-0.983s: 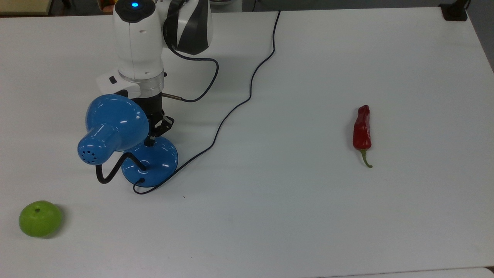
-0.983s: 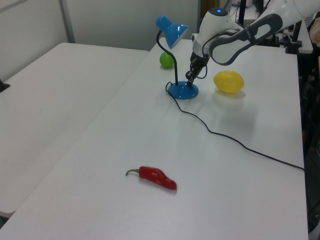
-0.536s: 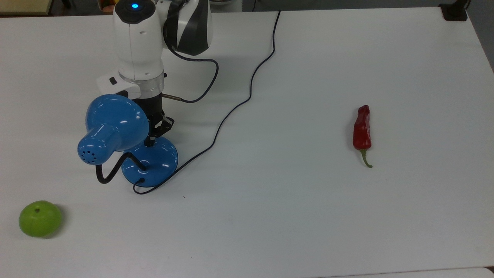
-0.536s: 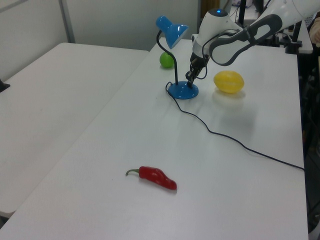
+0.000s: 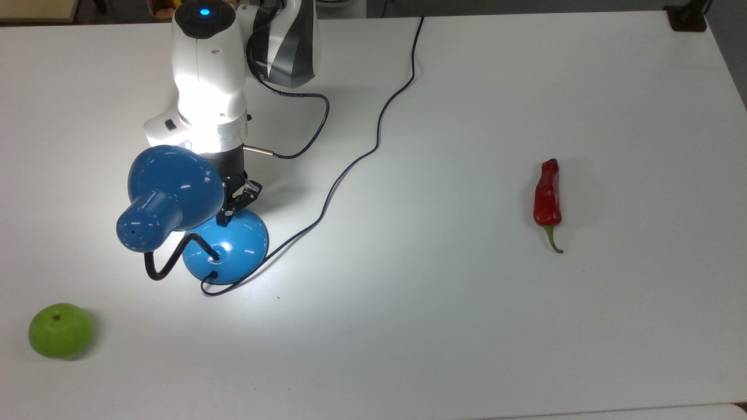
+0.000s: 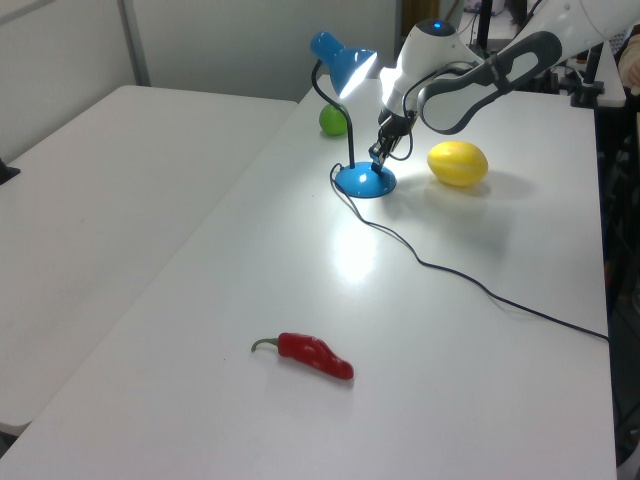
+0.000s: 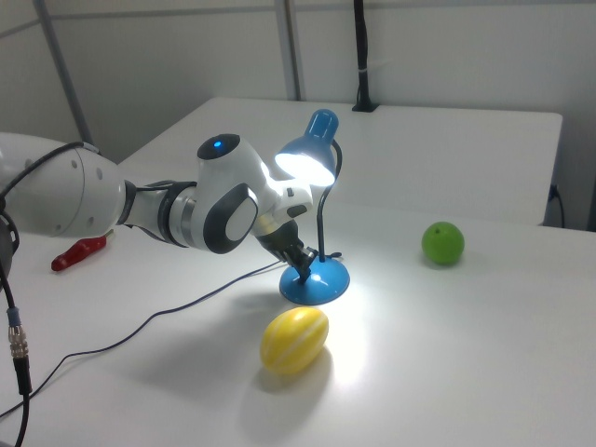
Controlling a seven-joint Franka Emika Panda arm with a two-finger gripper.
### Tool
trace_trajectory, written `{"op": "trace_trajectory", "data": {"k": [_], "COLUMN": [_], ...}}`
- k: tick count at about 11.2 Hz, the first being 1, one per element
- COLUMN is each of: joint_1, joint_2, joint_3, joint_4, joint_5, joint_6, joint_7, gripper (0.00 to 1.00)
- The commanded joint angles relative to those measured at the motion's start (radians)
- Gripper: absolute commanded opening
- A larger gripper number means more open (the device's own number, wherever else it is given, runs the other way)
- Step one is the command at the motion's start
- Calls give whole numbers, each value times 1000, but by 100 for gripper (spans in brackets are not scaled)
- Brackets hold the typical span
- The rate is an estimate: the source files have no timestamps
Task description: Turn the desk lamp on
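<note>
1. White table [image 5: 467,350], a bright pool of light on it.
2. Second white table [image 6: 90,200] just beside it in the left view.
3. Plain grey-white walls [image 7: 447,47] with metal posts [image 7: 290,51].

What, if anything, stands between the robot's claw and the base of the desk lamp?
Nothing visible does. The claw sits right at the domed base of the desk lamp, beside the shade. The yellow melon, green apple and red chilli all lie apart from it.
</note>
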Motion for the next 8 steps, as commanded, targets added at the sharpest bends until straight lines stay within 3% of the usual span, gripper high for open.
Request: {"op": "trace_trajectory", "data": {"k": [1, 5, 8], "joint_1": [-10, -10, 5], "joint_2": [32, -13, -92], "joint_3": [2, 10, 22], "joint_4": [12, 2, 3], "joint_5": [-29, -27, -27], "joint_6": [32, -3, -196], "joint_7": [7, 11, 14], "gripper": [0, 0, 0]}}
